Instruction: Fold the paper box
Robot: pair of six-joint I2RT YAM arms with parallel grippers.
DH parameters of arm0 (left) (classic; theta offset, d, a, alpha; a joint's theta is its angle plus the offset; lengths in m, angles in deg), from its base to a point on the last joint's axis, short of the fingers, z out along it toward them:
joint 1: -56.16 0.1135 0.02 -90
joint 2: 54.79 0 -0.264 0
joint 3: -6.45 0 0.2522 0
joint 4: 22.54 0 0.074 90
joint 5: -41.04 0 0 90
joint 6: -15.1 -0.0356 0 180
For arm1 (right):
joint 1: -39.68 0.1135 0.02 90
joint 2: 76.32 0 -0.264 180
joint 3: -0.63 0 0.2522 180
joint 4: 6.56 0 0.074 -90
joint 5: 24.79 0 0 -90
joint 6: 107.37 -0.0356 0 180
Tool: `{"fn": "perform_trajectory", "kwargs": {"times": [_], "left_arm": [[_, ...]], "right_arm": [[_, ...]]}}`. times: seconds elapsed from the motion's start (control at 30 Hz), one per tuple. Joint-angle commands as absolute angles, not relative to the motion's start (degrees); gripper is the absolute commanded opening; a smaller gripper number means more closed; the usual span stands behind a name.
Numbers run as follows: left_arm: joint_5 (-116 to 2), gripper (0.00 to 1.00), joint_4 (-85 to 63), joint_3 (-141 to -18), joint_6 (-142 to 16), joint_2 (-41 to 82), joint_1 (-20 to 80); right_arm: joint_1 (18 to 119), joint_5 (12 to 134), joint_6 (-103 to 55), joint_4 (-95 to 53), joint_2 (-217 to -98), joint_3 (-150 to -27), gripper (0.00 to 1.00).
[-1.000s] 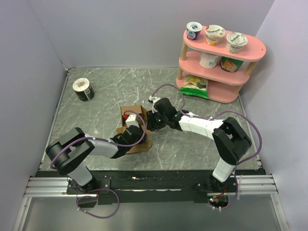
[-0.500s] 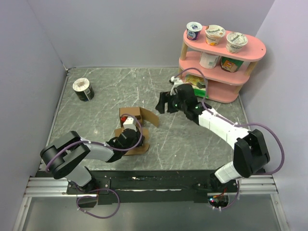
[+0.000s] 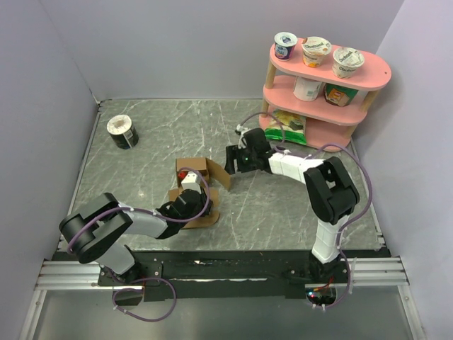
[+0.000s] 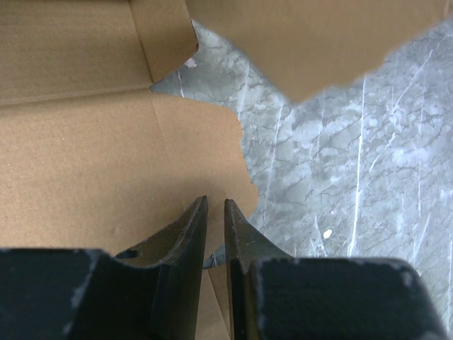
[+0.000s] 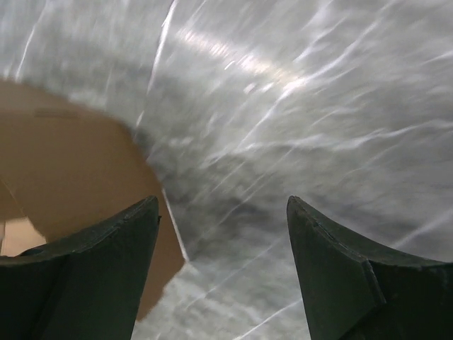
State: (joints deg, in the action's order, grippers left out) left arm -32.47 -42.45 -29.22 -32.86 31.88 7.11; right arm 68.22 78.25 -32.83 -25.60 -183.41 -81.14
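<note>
Top view: paper box (image 3: 197, 185) sits left of centre on the counter (image 3: 156, 134), half formed. It is plain brown card, unprinted, with 1 small square cell with raised walls at its far end. 1 flap is splayed out to the right of the cell, and more flaps lie flat toward the near edge. Left arm (image 3: 141, 221) reaches in low from the near left, left jaws over the near flaps. Right arm (image 3: 290, 166) stretches across from the right, right jaws just beside the splayed flap and apart from it. Round black-and-white tub (image 3: 122, 132) stands well apart at the far left. Pink 3-tier shelf (image 3: 322, 95) in the far right corner carries 3 foil-lidded cups on top and more packs below. Counter is grey, marble-veined and slightly glossy, with pale lilac walls around it. Left wrist view: left jaws nearly closed, only a thin slit between the 2 dark fingers (image 4: 185, 234). Card shows in the slit, so they pinch a panel edge of the paper box (image 4: 85, 163). Card is matte and faintly ribbed, with rounded die-cut corners; veined counter (image 4: 354, 177) shows to the right. Right wrist view: right jaws stand wide apart, holding nothing. 2 dark wedge-shaped fingers (image 5: 92, 276) frame blurred counter (image 5: 283, 106). A rounded brown flap of the paper box (image 5: 64, 163) lies at the left, partly behind 1 finger.
</note>
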Motion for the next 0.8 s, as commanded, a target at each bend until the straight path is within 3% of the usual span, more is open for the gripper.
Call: {"fn": "perform_trajectory", "kwargs": {"times": [0.0, 0.43, 0.67, 0.77], "left_arm": [[-34.4, 0.22, -39.3, -28.8, -33.7, 32.8, 6.9], [-34.0, 0.21, -38.5, -29.2, -33.5, 33.1, 6.9], [-34.9, 0.21, -39.7, -28.3, -34.0, 32.4, 6.9], [-35.3, 0.21, -40.2, -28.1, -34.3, 32.0, 6.9]], "right_arm": [[71.6, 86.5, -30.9, -22.3, -181.8, -79.9, 0.79], [75.7, 92.4, -30.6, -18.8, -179.6, -76.6, 0.78], [79.1, 91.2, -26.3, -5.9, -180.7, -71.8, 0.92], [80.5, 88.7, -25.5, -1.2, -180.0, -70.2, 0.93]]}}
